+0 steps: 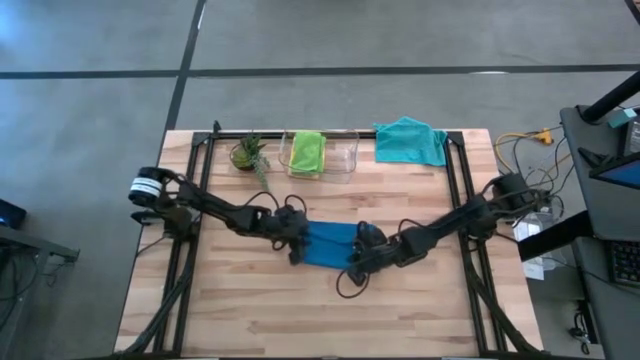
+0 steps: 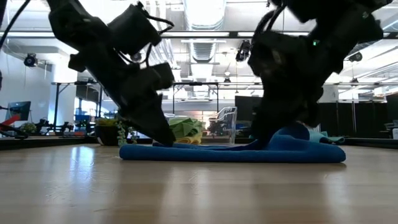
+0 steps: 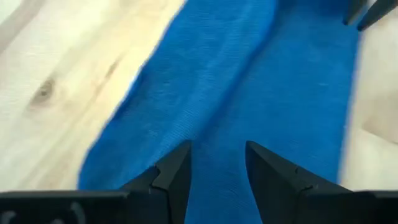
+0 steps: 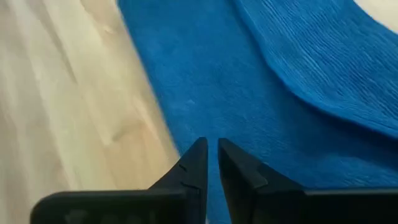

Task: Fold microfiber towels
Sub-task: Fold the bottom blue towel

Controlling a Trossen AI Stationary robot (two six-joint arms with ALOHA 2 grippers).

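Note:
A dark blue towel (image 1: pixel 330 243) lies at the table's middle, with a raised fold (image 4: pixel 323 68) along it. My left gripper (image 3: pixel 217 149) stands open at the towel's left end, slanting down, with blue cloth showing between its fingertips. My right gripper (image 4: pixel 210 148) is at the towel's near right corner (image 1: pixel 358 262), slanting down, with its fingers closed to a slit. A lime green towel (image 1: pixel 307 152) lies in the clear bin. A teal towel (image 1: pixel 410 140) lies at the far right of the table. My left gripper has its fingertips (image 3: pixel 180 158) down at the towel's left end (image 2: pixel 140 149); I cannot tell whether they touch the cloth. My right gripper pinches the blue towel close to its edge (image 4: pixel 186 134), coming from above at a slant. One layer or several, I cannot tell. The towel lies on the table, humped beside the fingers (image 2: pixel 298 134).
A small potted plant (image 1: pixel 248 152) and the clear bin (image 1: pixel 345 158) stand at the far edge. Black frame rails (image 1: pixel 200 160) run along the table's left and right sides. Bare wood (image 1: pixel 320 310) lies near the front edge.

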